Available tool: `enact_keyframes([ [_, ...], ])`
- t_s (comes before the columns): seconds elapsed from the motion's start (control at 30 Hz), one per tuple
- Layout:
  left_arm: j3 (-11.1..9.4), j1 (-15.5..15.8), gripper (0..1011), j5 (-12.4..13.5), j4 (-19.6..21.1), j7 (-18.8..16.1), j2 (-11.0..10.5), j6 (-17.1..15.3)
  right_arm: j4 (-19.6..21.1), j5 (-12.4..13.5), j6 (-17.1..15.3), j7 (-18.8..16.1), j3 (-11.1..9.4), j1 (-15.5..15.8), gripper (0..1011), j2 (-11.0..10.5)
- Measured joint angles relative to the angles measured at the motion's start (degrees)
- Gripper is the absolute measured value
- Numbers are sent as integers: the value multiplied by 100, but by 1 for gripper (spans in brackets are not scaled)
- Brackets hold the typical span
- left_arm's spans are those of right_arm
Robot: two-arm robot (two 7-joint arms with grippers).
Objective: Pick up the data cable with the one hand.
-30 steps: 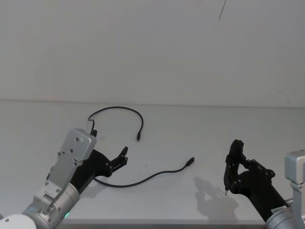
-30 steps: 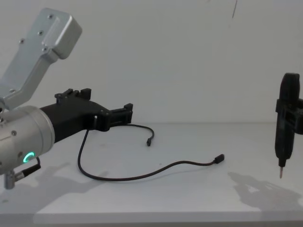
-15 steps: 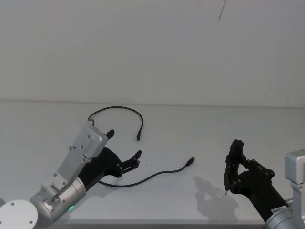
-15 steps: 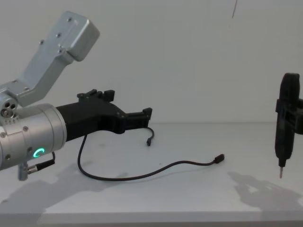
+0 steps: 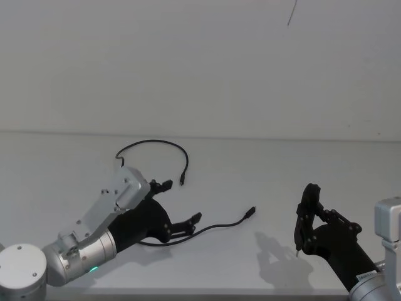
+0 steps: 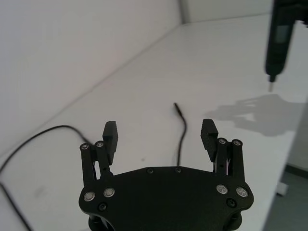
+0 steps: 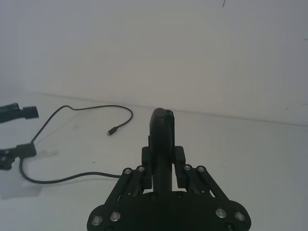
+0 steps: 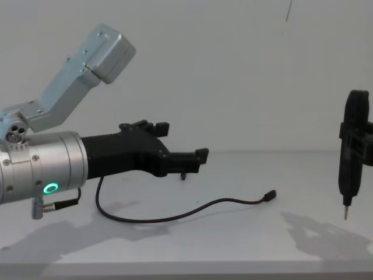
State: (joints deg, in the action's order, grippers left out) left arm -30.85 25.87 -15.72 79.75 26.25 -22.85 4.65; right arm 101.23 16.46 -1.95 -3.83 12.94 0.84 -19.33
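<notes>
The data cable (image 5: 219, 226) lies loose on the white table (image 5: 263, 169), a thin black cord. One plug (image 5: 182, 182) ends a loop at the back, and the other plug (image 5: 252, 211) lies toward the right. My left gripper (image 5: 180, 200) hovers open just above the cable's middle stretch. In the left wrist view the cable (image 6: 182, 132) runs out between the open fingers (image 6: 109, 139). In the chest view the left gripper (image 8: 182, 141) is above the cable (image 8: 175, 217). My right gripper (image 5: 307, 216) stays parked at the right, shut on a black pen-like tool (image 8: 351, 151).
The table's front edge (image 8: 233, 263) runs close below the arms. A plain white wall (image 5: 200, 63) stands behind the table. The tool's pointed tip (image 8: 347, 216) hangs just above the table at the right, well apart from the cable's nearer plug (image 8: 270, 195).
My left gripper has moved forward and to the right and dropped lower, now over the cable's middle stretch. The cable and the right arm have not moved.
</notes>
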Motion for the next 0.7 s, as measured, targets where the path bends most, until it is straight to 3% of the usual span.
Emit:
enact_keyframes([
  [0.07, -45, 111, 1001, -115, -152, 341, -2, 11, 0, 0, 0, 0, 0, 0, 269, 0],
  [0.3, -164, 397, 1001, -328, -569, 990, 13, 28, 0, 0, 0, 0, 0, 0, 269, 0],
  [0.7, -342, 833, 1001, -521, -1307, 1689, 102, 51, 0, 0, 0, 0, 0, 0, 269, 0],
])
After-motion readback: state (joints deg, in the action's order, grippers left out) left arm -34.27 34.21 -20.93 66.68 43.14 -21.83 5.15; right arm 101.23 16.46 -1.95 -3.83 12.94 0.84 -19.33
